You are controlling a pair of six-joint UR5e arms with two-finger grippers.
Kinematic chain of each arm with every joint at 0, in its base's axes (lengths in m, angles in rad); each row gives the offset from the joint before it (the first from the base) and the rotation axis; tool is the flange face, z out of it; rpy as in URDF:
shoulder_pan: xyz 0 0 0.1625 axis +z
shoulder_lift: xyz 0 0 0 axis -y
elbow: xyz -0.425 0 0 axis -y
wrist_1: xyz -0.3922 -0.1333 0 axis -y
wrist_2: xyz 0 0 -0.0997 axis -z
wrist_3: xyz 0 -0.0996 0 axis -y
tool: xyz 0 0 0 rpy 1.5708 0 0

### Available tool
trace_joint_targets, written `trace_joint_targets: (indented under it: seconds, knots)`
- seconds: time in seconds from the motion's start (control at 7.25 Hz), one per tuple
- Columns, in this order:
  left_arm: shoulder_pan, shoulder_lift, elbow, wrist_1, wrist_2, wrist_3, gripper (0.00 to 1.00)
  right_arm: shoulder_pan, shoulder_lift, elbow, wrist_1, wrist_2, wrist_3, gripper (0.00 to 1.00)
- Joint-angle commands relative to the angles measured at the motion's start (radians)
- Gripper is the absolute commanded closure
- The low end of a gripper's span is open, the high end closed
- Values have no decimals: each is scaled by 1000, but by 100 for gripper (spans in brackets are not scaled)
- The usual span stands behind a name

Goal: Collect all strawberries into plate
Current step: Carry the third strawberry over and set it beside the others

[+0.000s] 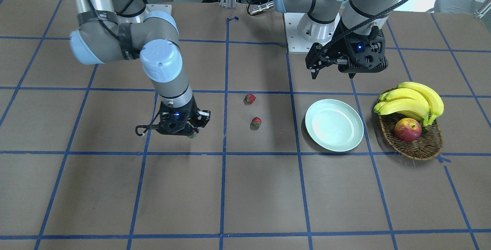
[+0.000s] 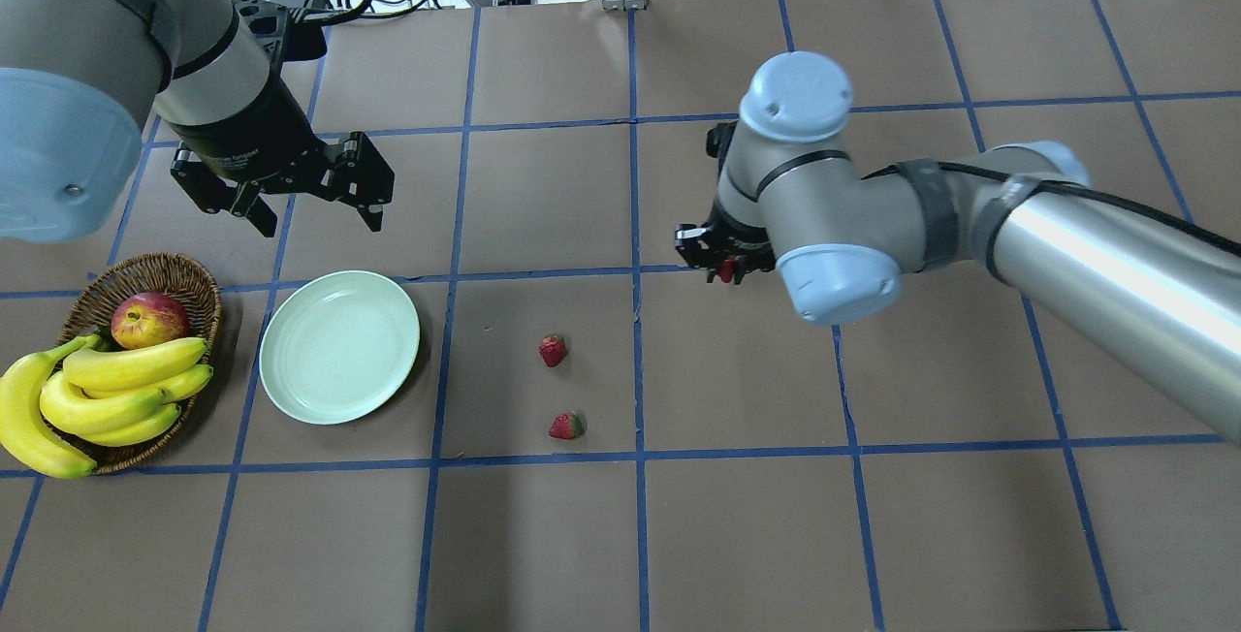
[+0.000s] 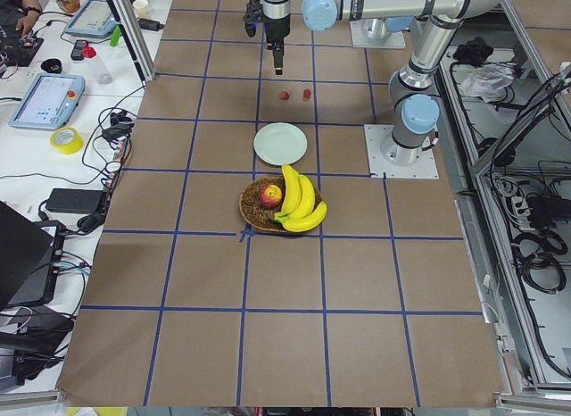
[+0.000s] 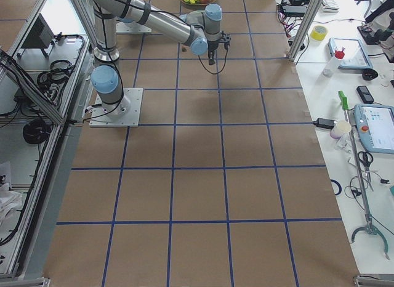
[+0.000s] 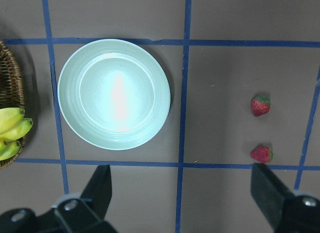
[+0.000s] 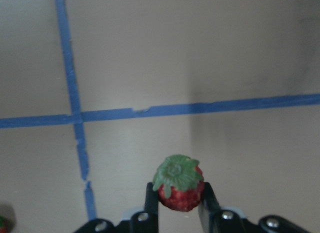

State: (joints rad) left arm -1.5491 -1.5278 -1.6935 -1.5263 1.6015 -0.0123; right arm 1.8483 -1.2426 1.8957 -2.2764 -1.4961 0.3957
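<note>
The right tool [image 6: 177,203] is clenched on one strawberry [image 6: 179,189] above the desk [image 2: 737,535]. The left tool [image 5: 185,193] is spread wide, grasping nothing, near the bare plate [image 2: 339,346]. A second strawberry [image 2: 553,350] and a third strawberry [image 2: 567,426] lie mid-desk, between the plate and the right tool.
</note>
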Motion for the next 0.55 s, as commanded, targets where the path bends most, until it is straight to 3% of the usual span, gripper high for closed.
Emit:
trace_joint_targets:
  seconds: [0.0,0.41]
  knots:
    - [0,-2,0,0,-2,0,0,142,78,-21,-69,8,272,91]
    - [-3,-2,0,2,-3,0,0,193,124,-64,-87,13,377,89]
